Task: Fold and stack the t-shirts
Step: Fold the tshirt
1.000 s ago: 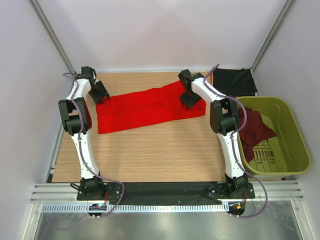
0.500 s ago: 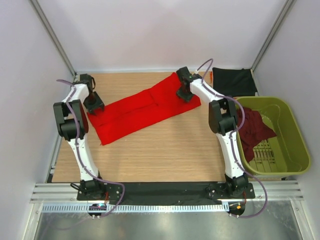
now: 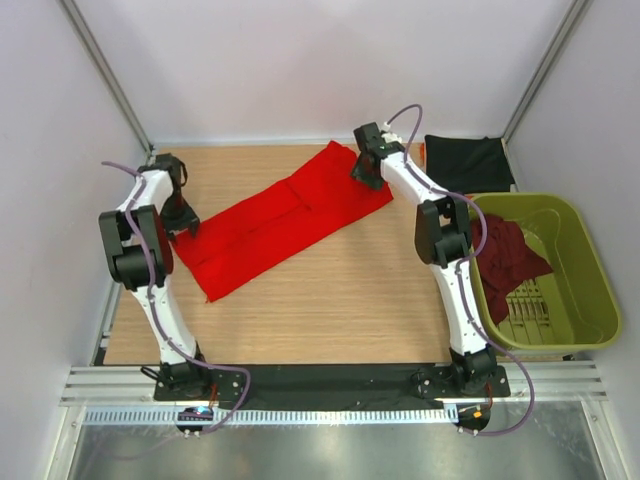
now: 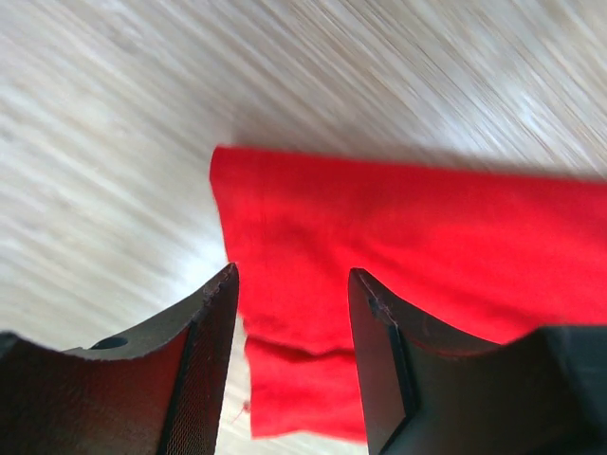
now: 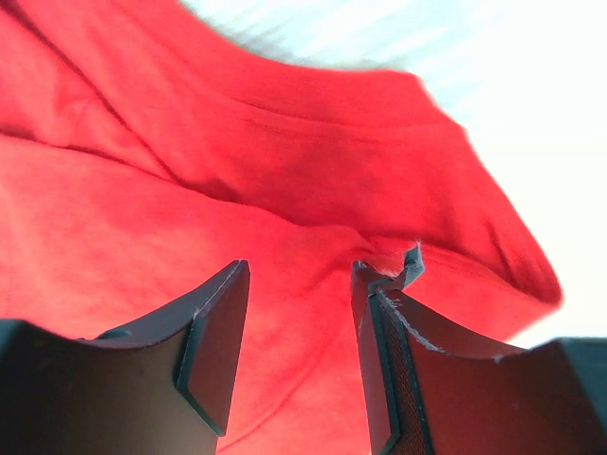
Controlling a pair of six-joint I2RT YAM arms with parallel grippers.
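Red t-shirt (image 3: 280,215) lies as a long folded band on the worktop (image 3: 320,300), left of the olive-green basket (image 3: 595,275). It looks light and limp, best pinched at its end corners. The left end effector (image 4: 292,284) and right end effector (image 5: 299,275) hover there, jaws half-parted, seemingly pinching nothing.

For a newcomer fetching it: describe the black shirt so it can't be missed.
Find the green basket on the right side. Just beyond its far rim, in the corner, lies the black shirt: the only dark cloth outside the basket.
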